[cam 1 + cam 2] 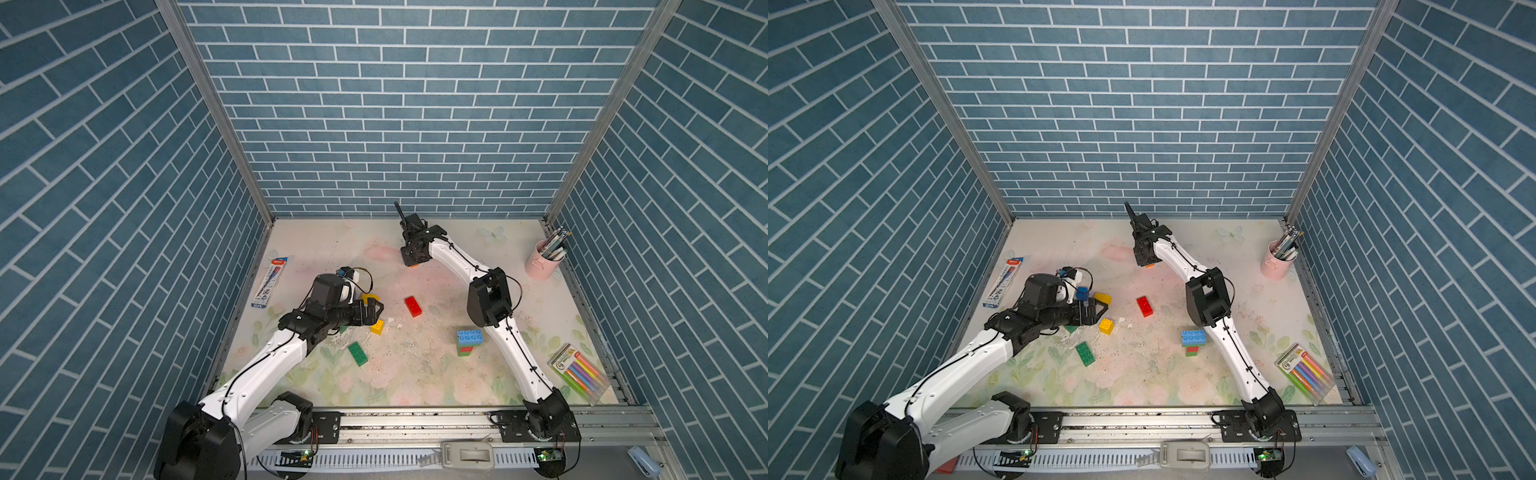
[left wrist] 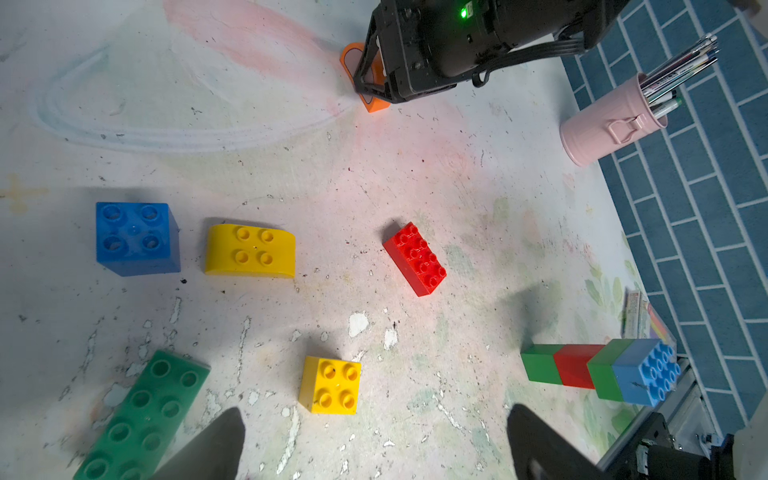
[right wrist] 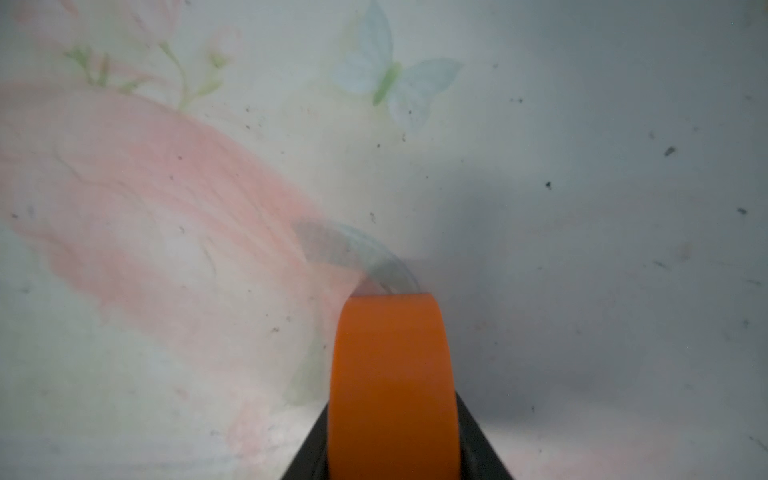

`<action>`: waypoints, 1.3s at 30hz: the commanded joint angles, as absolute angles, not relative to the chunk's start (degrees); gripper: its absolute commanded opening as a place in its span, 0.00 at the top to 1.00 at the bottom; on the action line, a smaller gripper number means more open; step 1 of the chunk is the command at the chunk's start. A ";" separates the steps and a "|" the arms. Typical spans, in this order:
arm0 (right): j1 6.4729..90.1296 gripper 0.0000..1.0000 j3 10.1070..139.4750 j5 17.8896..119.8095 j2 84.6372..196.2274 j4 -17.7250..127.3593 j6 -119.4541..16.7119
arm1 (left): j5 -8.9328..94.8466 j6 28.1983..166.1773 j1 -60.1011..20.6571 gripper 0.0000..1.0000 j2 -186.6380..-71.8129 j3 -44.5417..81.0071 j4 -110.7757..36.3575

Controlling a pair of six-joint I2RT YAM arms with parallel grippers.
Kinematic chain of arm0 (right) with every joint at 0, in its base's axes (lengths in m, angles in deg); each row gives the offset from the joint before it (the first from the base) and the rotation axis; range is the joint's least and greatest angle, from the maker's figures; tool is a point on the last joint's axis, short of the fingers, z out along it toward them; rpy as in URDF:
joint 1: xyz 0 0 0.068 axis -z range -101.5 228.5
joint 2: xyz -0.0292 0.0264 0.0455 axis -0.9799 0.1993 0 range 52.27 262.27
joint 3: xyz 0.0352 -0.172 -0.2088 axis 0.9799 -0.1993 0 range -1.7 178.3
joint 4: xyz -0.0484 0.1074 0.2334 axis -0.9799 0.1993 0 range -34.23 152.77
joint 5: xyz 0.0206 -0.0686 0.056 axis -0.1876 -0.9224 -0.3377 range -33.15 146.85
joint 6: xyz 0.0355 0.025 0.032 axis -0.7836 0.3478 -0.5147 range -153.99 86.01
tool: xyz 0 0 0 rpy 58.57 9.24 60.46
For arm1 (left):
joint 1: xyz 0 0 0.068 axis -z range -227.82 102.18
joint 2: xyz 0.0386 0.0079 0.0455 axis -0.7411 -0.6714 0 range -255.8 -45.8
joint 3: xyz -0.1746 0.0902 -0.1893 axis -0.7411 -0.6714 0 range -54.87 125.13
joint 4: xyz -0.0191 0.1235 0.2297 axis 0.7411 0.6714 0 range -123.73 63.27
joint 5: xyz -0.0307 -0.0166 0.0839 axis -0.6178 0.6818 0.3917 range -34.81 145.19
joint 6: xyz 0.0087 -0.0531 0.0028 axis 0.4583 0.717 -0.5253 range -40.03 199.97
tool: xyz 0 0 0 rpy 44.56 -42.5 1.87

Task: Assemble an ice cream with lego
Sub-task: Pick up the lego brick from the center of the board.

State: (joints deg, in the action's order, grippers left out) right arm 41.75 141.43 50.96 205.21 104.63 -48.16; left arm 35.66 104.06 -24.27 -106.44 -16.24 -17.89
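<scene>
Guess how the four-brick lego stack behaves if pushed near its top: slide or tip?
Probably tips: the stack is tall, and its blue top brick looks wider than the base bricks. Likely stiff: the bricks sit flush, no gaps. A low push may slide it on the flat mat.

the white-and-black left arm (image 1: 266,365) was folded low at the elbow, its forearm turned toward the middle, and the black left gripper (image 2: 374,446) hung with both jaws spread wide, holding nothing. the white-and-black right arm (image 1: 515,345) stretched far forward, wrist bent straight down, and the black right gripper (image 2: 368,79) was closing on a small orange plastic object (image 3: 392,374)
</scene>
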 commanded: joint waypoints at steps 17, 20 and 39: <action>41.94 0.91 99.62 51.79 173.03 97.25 -39.89 | 35.94 103.43 -24.02 0.00 -103.72 -16.52 -17.12; 42.03 0.92 92.44 53.28 170.24 94.44 -37.62 | 35.81 103.52 -24.07 0.01 -103.87 -16.51 -17.20; 42.03 0.72 80.40 56.02 168.63 89.61 -31.26 | 36.24 102.96 -24.00 0.00 -104.93 -15.85 -16.76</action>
